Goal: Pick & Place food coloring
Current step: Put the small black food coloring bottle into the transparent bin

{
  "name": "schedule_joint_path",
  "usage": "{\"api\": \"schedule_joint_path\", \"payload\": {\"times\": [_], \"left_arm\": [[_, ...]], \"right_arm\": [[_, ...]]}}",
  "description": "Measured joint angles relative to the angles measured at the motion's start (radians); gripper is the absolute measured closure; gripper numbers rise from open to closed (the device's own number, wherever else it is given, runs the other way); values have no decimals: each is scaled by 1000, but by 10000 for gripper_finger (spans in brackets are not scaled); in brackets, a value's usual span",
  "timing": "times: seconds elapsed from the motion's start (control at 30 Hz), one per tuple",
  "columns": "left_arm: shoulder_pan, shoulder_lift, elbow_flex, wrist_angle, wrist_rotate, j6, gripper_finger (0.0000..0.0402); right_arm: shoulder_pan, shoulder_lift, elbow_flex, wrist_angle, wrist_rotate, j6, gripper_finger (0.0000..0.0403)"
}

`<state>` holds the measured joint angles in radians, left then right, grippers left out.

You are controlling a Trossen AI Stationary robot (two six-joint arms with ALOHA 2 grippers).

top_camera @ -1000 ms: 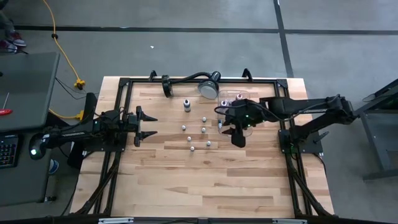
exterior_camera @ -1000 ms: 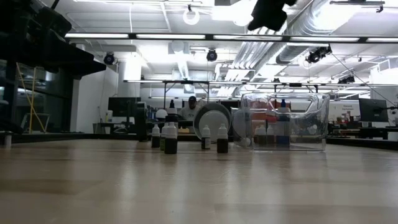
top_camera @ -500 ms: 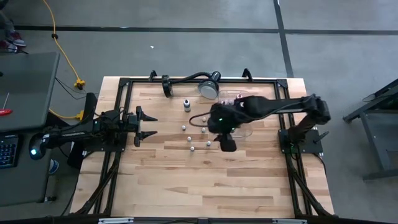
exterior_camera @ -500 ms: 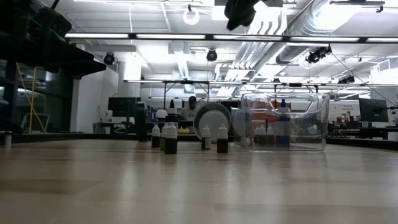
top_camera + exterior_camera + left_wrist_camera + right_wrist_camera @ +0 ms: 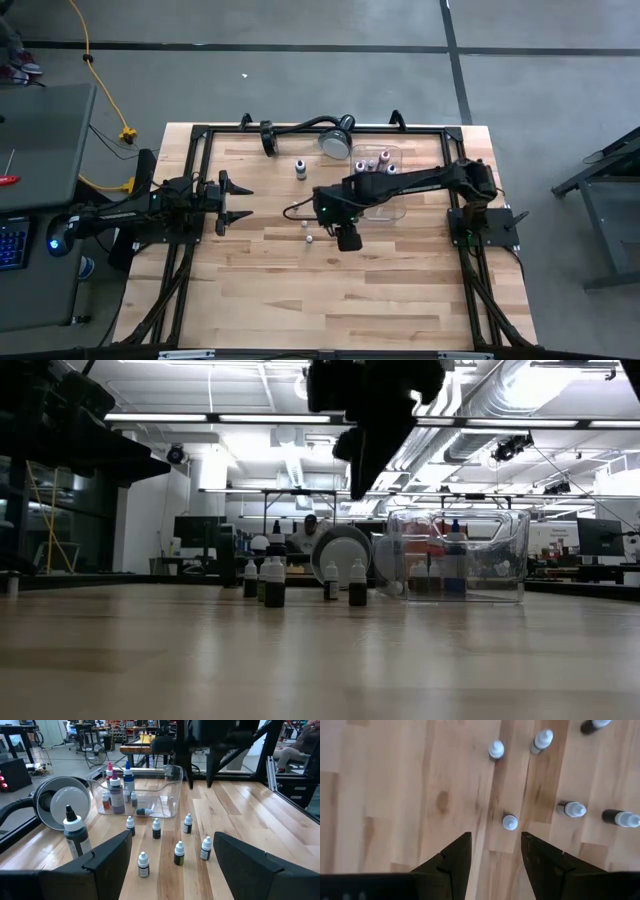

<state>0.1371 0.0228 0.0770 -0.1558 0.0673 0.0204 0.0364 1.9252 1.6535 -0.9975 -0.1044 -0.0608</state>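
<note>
Several small white-capped food coloring bottles (image 5: 179, 854) stand upright on the wooden table near its middle, and one larger bottle (image 5: 300, 168) stands farther back. More bottles stand in the clear tray (image 5: 378, 182). My right gripper (image 5: 496, 836) hangs open above the loose bottles, pointing steeply down, with one bottle (image 5: 510, 822) on the table just ahead of its fingertips. It shows dark at the top of the low view (image 5: 375, 420). My left gripper (image 5: 245, 201) waits open at the table's left, pointing level at the bottles.
A round silver lamp head (image 5: 336, 142) on a black gooseneck lies at the table's far edge, beside the tray. A black frame (image 5: 200, 135) runs around the table. Bare wood (image 5: 330, 300) stretches toward the near edge.
My right gripper has swung from above the tray toward the table's left and come down, tipping from a slant to point steeply down over the loose bottles. The bottles and the tray have stayed in place.
</note>
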Motion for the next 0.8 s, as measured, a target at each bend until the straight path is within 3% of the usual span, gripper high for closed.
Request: {"api": "schedule_joint_path", "payload": {"times": [0.5, 0.8], "left_arm": [[0, 0, 0, 0, 0, 0, 124], [0, 0, 0, 0, 0, 0, 124]], "right_arm": [[-17, 84, -1, 3, 64, 8, 242], [-19, 83, -131, 141, 57, 13, 242]]}}
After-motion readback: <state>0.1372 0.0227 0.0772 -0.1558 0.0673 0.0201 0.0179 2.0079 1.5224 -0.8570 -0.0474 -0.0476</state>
